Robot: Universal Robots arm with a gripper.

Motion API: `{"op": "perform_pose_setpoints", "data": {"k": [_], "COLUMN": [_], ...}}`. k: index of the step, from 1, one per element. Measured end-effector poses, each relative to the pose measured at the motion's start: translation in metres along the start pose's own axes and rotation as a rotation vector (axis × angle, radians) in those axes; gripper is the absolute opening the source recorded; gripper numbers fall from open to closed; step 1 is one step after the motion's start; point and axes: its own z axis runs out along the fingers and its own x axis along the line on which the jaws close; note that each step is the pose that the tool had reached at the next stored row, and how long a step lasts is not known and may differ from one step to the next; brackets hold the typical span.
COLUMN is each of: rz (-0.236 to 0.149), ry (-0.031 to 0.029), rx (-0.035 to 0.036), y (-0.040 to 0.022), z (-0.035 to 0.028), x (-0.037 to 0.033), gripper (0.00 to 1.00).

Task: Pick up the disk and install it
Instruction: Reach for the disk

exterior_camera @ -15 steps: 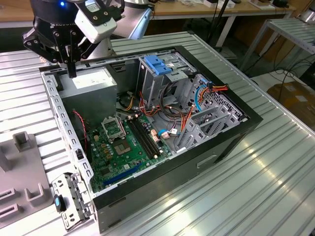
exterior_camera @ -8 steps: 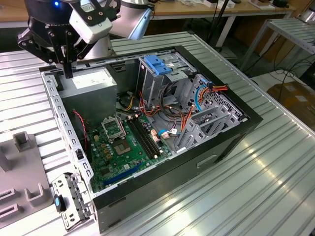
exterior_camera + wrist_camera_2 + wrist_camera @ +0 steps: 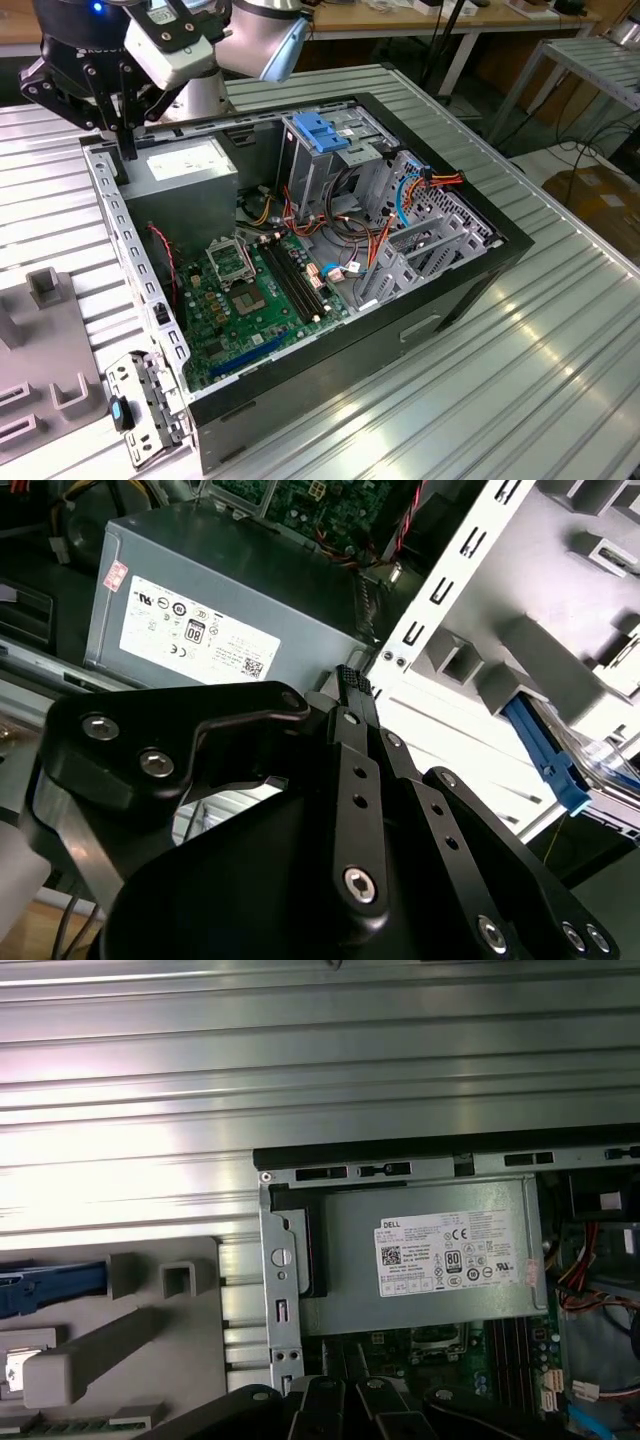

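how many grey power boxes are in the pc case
1. The grey power box sits in the corner of the case at the exterior view's upper left, close to the gripper. The drive cage may hide more.

Surface: ribbed silver metal table [image 3: 300, 1060].
Case: open black computer case [image 3: 400, 1155]; grey metal power-supply box with white sticker [image 3: 440, 1260] inside, beside green circuit board [image 3: 450, 1345].
Fixture: grey plastic tray [image 3: 130, 1360] carrying bright blue plastic rail [image 3: 50, 1288].
Mine: black gripper [image 3: 345, 1405].
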Motion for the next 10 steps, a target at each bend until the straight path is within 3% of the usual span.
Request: {"op": "perform_pose_setpoints", "data": {"k": [10], "rz": [0.000], "ry": [0.0000], "rx": [0.0000], "y": [0.0004], "z": [-0.0003], "x": [0.0126], "gripper": [0.11]}}
